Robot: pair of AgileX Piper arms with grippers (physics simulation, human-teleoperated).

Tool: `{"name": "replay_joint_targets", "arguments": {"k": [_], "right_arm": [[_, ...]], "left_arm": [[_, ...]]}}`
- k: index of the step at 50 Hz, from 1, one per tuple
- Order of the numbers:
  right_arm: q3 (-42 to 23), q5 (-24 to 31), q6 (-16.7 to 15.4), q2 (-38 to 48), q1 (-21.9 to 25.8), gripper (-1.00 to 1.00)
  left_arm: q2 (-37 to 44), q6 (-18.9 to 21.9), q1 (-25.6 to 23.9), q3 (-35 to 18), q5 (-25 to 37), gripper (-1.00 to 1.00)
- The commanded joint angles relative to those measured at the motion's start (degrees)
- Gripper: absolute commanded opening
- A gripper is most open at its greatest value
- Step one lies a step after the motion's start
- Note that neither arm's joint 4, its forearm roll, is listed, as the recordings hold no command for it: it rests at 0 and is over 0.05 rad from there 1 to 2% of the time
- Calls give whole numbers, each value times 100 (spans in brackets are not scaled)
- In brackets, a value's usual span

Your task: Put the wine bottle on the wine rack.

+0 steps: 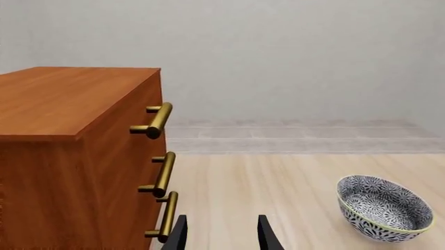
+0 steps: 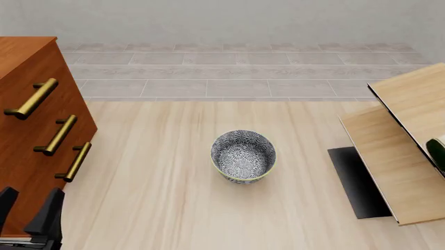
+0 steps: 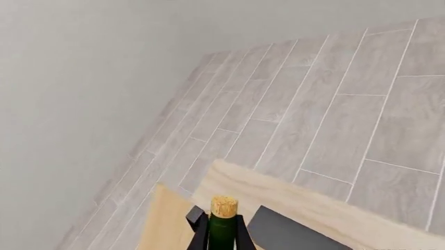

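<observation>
The right gripper (image 3: 221,232) pinches the wine bottle (image 3: 223,226) by its neck above the wine rack (image 2: 399,156) — smooth, heavy, breakable glass, likely slippery — while the left gripper (image 1: 221,232) sits spread, empty.

I can read no text, brand, number or sign anywhere: the wine bottle (image 3: 223,229) at the bottom of my right wrist view shows only bare green glass and cork, and the whitish patch at the front view's right edge is too small to read.
</observation>
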Motion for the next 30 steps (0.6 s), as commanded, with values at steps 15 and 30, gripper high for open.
{"name": "replay_joint_targets", "arguments": {"k": [15, 30], "right_arm": [[579, -315, 23, 699, 61, -100], [589, -270, -10, 645, 86, -100]], "left_arm": [[1, 23, 62, -3, 44, 100], [1, 15, 97, -2, 47, 100]]}}
